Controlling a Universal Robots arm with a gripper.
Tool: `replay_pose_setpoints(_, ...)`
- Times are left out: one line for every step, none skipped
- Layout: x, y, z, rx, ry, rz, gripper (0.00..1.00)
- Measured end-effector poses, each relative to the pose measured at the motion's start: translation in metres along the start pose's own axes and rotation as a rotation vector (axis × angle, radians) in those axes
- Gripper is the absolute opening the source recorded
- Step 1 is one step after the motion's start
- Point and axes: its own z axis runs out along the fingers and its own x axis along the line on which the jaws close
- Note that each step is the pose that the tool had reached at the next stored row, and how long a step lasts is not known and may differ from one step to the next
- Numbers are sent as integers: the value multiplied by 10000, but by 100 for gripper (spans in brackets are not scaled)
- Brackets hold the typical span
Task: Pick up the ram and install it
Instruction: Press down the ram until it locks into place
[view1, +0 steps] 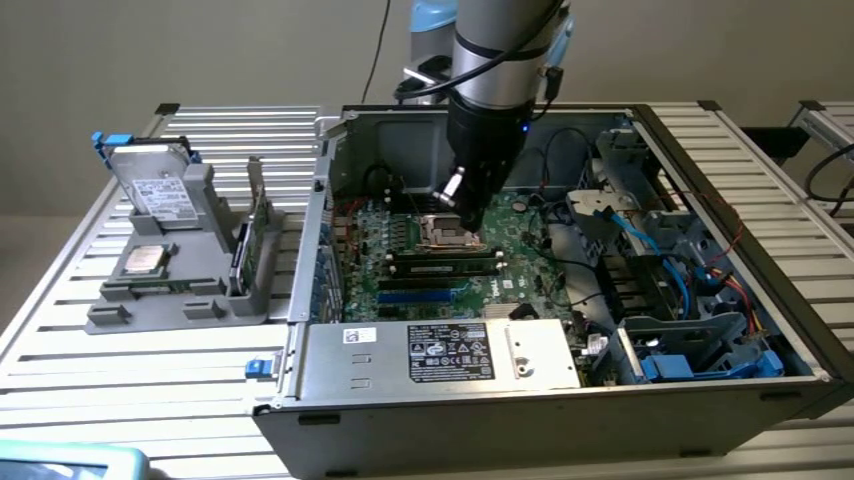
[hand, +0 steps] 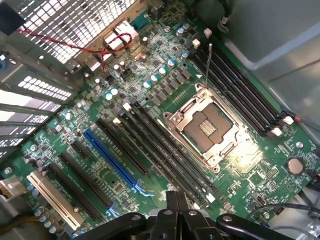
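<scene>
the gripper (view1: 470, 212) hovers over the motherboard (hand: 165, 125), fingers (hand: 172, 207) pressed together on nothing, while the ram (view1: 244, 252) stands on edge in the grey holder (view1: 187, 290) on the table (view1: 134, 360), looking light, stiff, fragile, best pinched by its long edges.

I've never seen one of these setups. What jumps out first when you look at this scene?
The open computer case with its green circuit board, and the robot arm reaching down into it. Its claw is shut and hangs just above the empty silver chip socket in the middle of the board. On the exterior view's left, a grey stand on the table holds a boxy silver drive and a thin memory stick on edge.
</scene>
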Motion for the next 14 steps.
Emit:
replay_pose_setpoints(0, 0, 2, 6, -7, 168, 11)
replay_pose_setpoints(0, 0, 4, 13, -14, 338, 11)
replay_pose_setpoints(0, 0, 6, 19, -20, 507, 11)
replay_pose_setpoints(0, 0, 8, 26, -27, 677, 11)
replay_pose_setpoints(0, 0, 10, 32, -35, 862, 11)
replay_pose_setpoints(0, -1, 12, 39, -41, 1032, 11)
replay_pose_setpoints(0, -1, 13, 46, -47, 1199, 11)
replay_pose_setpoints(0, -1, 14, 52, -54, 1369, 11)
replay_pose_setpoints(0, -1, 15, 59, -61, 1543, 11)
replay_pose_setpoints(1, -1, 16, 65, -67, 1704, 11)
replay_pose_setpoints(1, -1, 16, 72, -75, 1880, 11)
replay_pose_setpoints(1, -1, 16, 78, -83, 2056, 11)
replay_pose_setpoints(1, -1, 16, 83, -90, 2224, 11)
replay_pose_setpoints(1, -1, 17, 90, -96, 2383, 11)
